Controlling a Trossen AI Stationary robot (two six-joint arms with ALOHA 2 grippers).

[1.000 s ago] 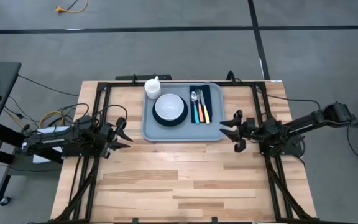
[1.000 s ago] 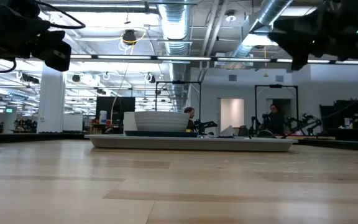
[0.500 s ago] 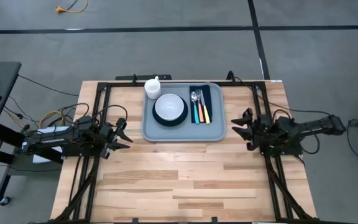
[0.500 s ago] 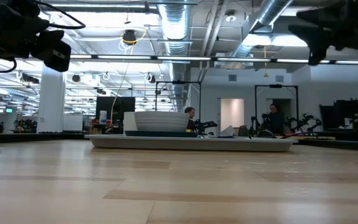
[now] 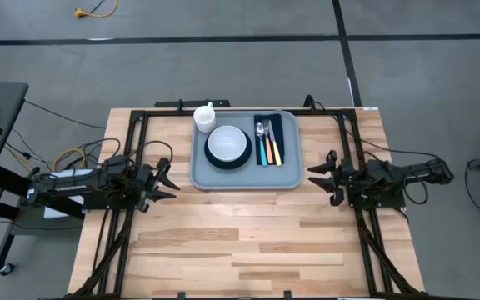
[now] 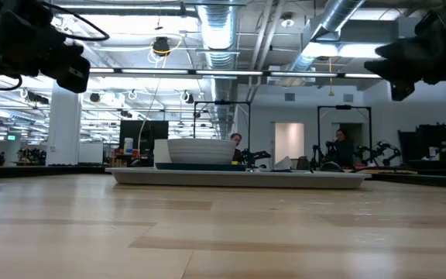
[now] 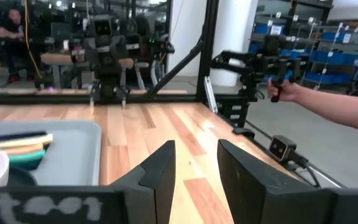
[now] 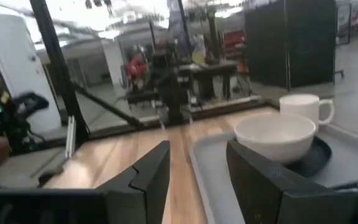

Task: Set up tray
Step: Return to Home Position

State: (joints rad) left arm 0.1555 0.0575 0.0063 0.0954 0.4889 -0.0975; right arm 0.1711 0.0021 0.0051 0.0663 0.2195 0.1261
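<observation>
Tray (image 5: 244, 177), smooth grey-blue plastic w/ rnd corners; left hand (image 5: 167, 179), right hand (image 5: 317, 177) wide.

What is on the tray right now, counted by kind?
Mug: 1
Bowl: 1
Dark plate under the bowl: 1
Dark navy napkin: 1
Cutlery on the napkin: 3 (blue, orange and yellow handles)
Total on the tray: 7

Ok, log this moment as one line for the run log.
tray: bowl on plate, mug, cutlery on napkin | left jaws: open, empty, left of tray | right jaws: open, empty, right of tray
</observation>
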